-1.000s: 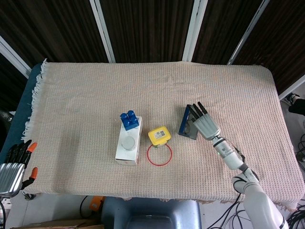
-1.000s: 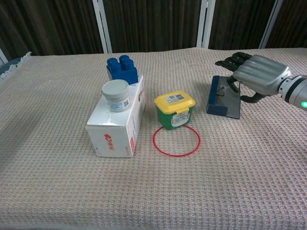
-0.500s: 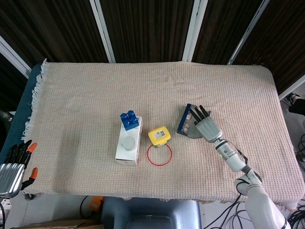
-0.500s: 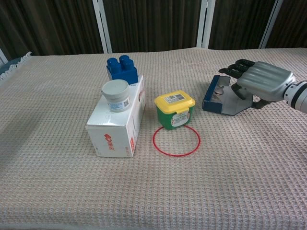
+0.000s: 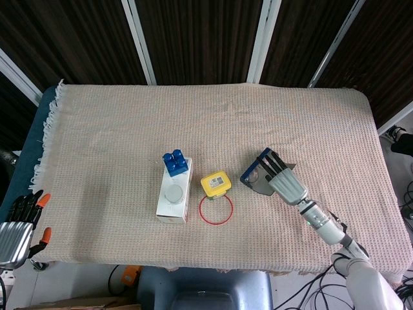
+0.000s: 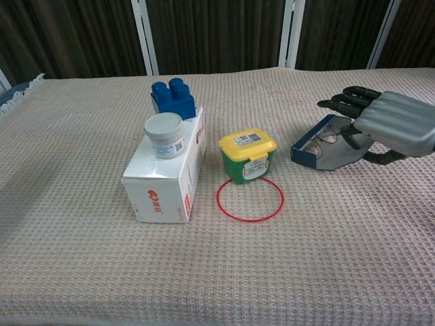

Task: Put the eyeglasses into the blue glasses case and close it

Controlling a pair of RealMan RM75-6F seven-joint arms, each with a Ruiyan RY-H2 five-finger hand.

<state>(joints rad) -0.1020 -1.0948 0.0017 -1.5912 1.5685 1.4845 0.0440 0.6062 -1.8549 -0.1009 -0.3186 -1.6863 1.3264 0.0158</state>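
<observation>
1. Since 1 s ago: case (image 5: pixel 258 177) still lies open on the cloth, and has rotated; right hand (image 5: pixel 282 179) has pulled back toward the near-right w/ it.
2. Case: blue, open, on the right part of the table, right of the tub. Chest view shows it (image 6: pixel 319 147) w/ its grey inside facing up and its blue edge toward the left.
3. Glasses (image 6: pixel 321 138): inside the case, lenses partly visible in chest view; frame detail too small to tell.
4. Right hand (image 6: pixel 387 127): fingers stretched out over the case's right side, thumb below by the lid edge. Looks to be touching the case; whether it actually grips it, can't tell.
5. Left hand (image 5: pixel 18 223): at far left edge of head view, off the table, well apart from everything, fingers apart, nothing in it.
6. Tub (image 5: pixel 215 183): green w/ yellow lid, mid-table, just far of a red ring (image 5: pixel 215 209) lying flat on the cloth.
7. Box (image 5: pixel 174 192): white, left of tub, w/ a blue brick (image 5: pixel 175 163) on its far end and a small white jar (image 5: pixel 173 193) on top, nearer.
8. Cloth (image 5: pixel 129 123): beige waffle weave, covers the table.
</observation>
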